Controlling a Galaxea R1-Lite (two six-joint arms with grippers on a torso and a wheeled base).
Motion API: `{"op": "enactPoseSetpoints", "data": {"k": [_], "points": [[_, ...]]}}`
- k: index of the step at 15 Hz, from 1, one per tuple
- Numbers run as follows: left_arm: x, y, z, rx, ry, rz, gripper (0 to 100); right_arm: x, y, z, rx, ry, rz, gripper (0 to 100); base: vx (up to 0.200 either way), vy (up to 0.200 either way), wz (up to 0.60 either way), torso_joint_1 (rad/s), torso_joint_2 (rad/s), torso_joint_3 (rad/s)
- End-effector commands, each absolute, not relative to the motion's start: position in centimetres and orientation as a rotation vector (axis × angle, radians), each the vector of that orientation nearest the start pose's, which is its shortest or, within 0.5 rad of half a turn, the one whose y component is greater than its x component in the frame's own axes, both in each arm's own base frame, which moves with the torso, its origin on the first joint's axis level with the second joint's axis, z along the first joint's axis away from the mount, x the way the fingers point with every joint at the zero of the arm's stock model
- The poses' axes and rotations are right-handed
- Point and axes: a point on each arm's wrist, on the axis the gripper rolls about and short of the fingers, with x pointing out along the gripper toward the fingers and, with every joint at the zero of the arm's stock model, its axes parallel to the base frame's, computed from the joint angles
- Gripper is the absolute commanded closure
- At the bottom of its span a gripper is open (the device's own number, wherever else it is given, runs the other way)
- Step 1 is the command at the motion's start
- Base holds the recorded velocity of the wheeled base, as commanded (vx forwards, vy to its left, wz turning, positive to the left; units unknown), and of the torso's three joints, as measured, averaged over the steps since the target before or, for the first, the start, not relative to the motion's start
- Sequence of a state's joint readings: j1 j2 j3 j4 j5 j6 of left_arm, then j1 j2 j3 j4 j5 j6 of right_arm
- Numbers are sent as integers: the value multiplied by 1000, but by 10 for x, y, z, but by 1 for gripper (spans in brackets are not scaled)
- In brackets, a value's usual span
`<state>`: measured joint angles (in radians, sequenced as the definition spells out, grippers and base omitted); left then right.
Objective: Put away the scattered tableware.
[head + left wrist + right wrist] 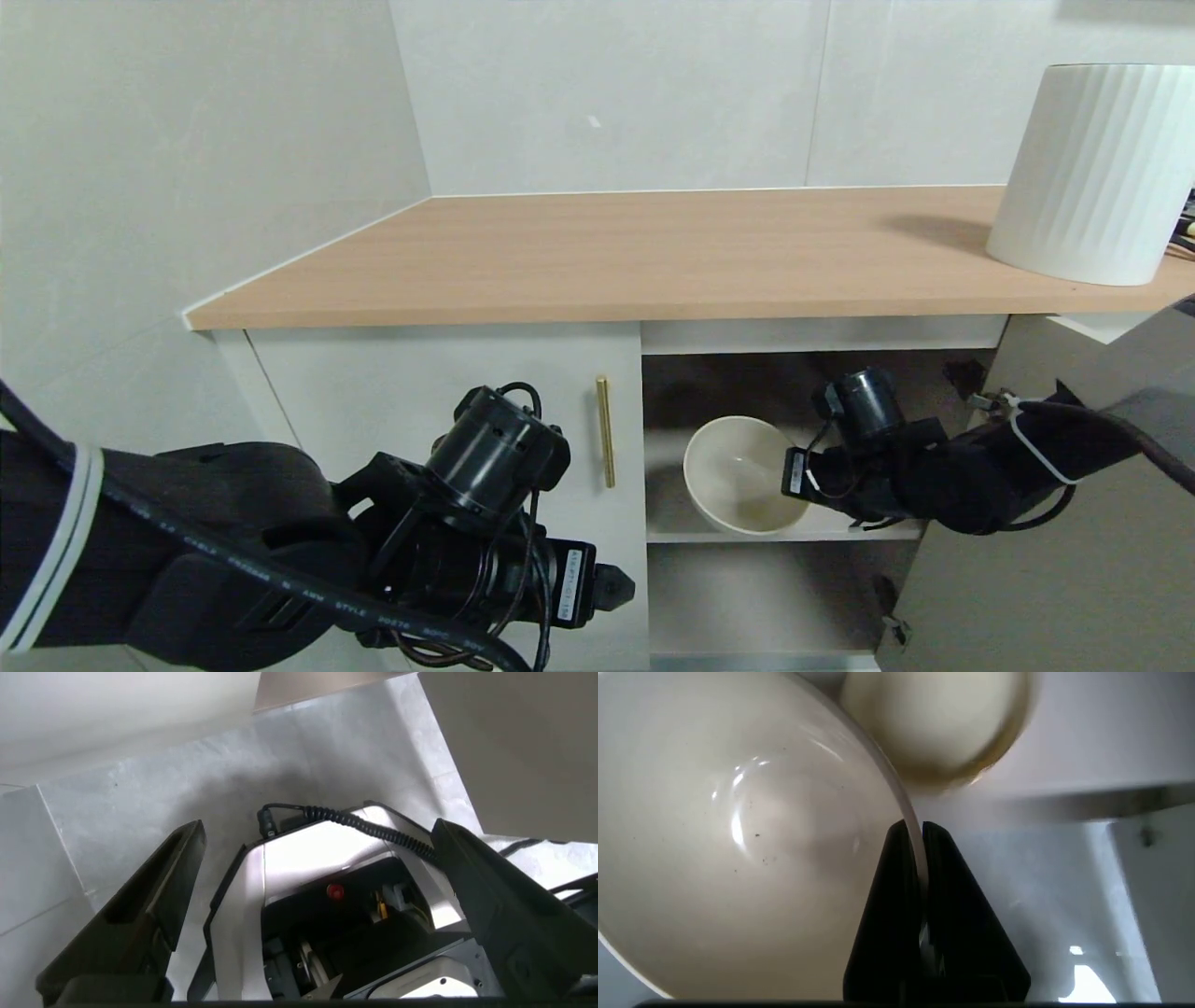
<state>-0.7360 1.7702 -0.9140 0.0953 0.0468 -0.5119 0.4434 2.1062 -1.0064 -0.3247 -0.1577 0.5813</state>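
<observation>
The right claw (792,474) is inside the open right side of the cabinet (822,334) under the counter (653,252). It pinches the rim of a cream bowl (738,471), one finger inside the wall and one outside. The right wrist view shows the two dark fingers (901,915) pressed together on the thin rim, with the bowl (738,840) beside them. The bowl sits at the upper shelf (747,536), tilted with its mouth turned toward the near side. Its lower edge is at the shelf's front, and it holds nothing.

Beyond the claw (922,835), farther back on the shelf, the right wrist view shows a second round cream piece (938,719). Whether it is a bowl or a plate I cannot tell.

The right door (1027,579) hangs open on the right. The left door (420,392) is shut, with a gold handle (605,429) on its right edge.

The left claw (616,586) is low and near, in front of the shut door. In the left wrist view its fingers (149,915) are spread wide and grip nothing — the claw (318,835) is empty.

A white ribbed container (1092,173) stands on the counter's right end. Its inside is hidden.
</observation>
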Motion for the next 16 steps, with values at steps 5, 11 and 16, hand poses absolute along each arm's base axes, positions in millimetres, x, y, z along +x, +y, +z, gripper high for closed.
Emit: {"op": "enactPoseSetpoints", "data": {"k": [5,11,16], "points": [[215,-194,129,-91,1020,-386,0,373,141,37,343,777,-92,100,0,0,0,0,0,0],[215,-194,128,-89,1022,-385,0,386,138,31,369,753,-139,100,0,0,0,0,0,0],[215,-194,128,-90,1020,-384,0,393,136,24,361,744,-172,100,0,0,0,0,0,0]]}}
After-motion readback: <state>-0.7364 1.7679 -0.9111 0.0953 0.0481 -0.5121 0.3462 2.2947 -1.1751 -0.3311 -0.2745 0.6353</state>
